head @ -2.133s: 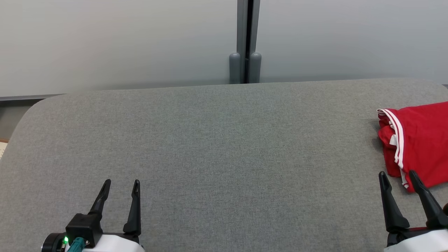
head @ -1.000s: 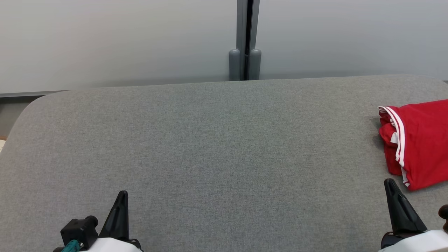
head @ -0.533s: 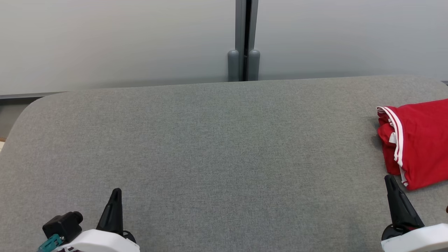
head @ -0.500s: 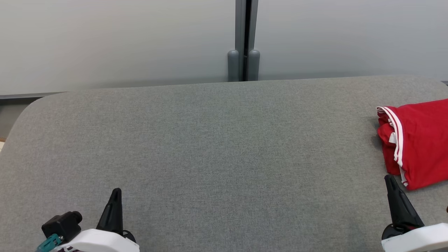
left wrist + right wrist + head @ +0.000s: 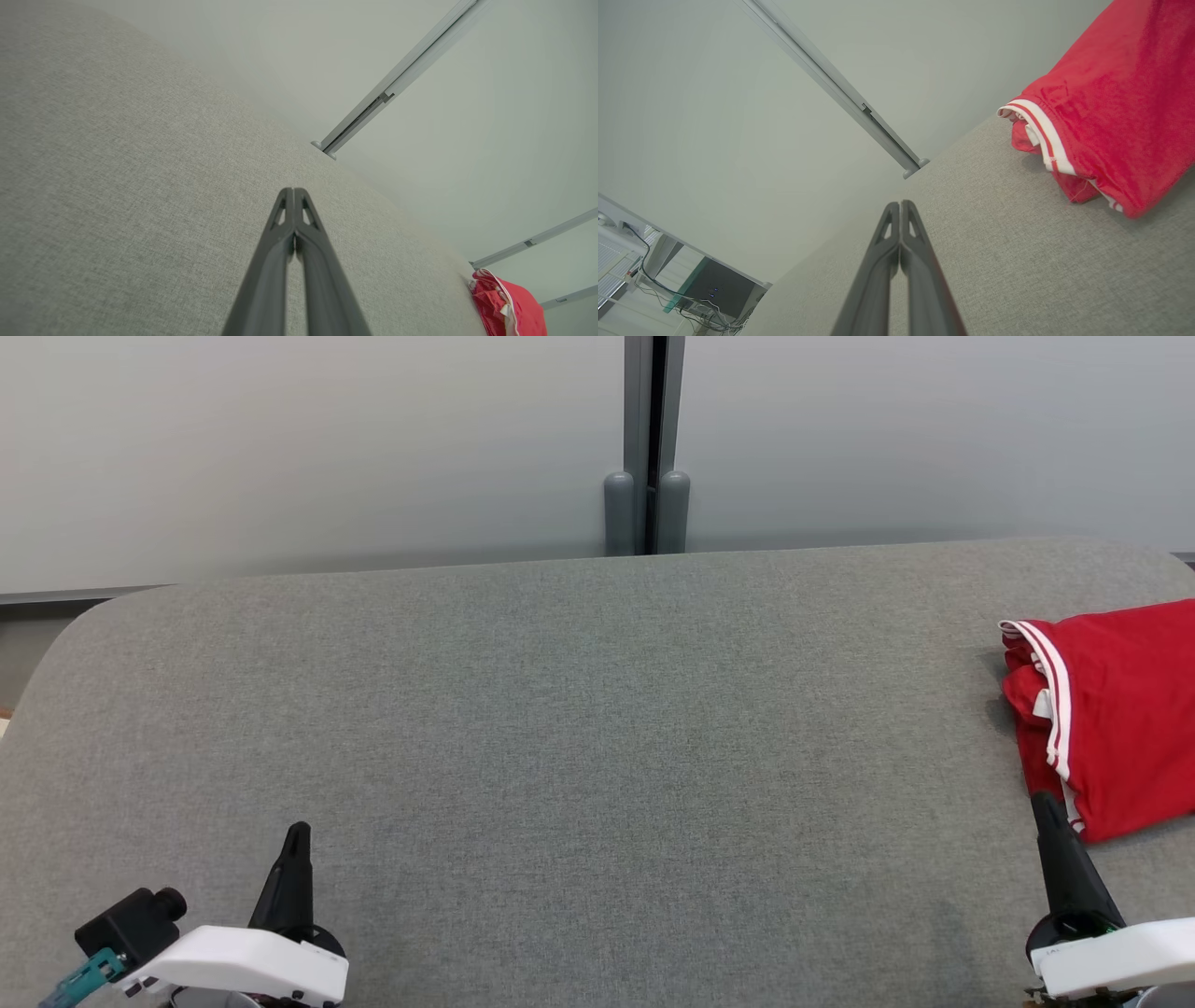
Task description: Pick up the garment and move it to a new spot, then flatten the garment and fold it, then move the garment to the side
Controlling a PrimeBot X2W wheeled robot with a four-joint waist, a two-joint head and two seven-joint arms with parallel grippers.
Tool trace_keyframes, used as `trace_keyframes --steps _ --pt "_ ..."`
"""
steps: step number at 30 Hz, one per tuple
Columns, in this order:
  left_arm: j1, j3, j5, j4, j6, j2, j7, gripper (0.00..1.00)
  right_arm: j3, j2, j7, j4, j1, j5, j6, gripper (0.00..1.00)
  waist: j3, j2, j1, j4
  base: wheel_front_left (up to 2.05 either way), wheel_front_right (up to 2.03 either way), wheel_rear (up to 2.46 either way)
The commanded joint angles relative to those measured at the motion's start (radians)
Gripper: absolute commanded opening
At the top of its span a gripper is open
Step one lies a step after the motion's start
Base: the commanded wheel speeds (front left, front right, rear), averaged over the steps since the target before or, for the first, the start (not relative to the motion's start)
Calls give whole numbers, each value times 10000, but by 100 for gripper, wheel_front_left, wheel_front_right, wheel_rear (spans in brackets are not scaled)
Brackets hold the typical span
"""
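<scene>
Where the head view looks down on the grey desk, the red garment with white stripes is seen lying at the right edge, cut off by the frame. The left pincer is seen at the lower left, and the right pincer at the lower right, its tip just beside the garment's near edge. In the left wrist view, the left pincer's fingers are pressed together, empty, with the garment well apart. In the right wrist view, the right pincer is likewise closed and empty, with the garment near it.
</scene>
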Motion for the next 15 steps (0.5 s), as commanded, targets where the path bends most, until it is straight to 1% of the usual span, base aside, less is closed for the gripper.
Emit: trace_keyframes --steps 1,15 --pt "-368 188 -431 -79 -139 5 78 0 -46 -30 -64 -2 -303 464 0 0 -6 0 1 -7 0 0 0" --pt "-545 650 -1978 46 -493 -197 470 0 -118 53 -37 495 -657 2139 1 0 -42 0 1 -48 0 0 0"
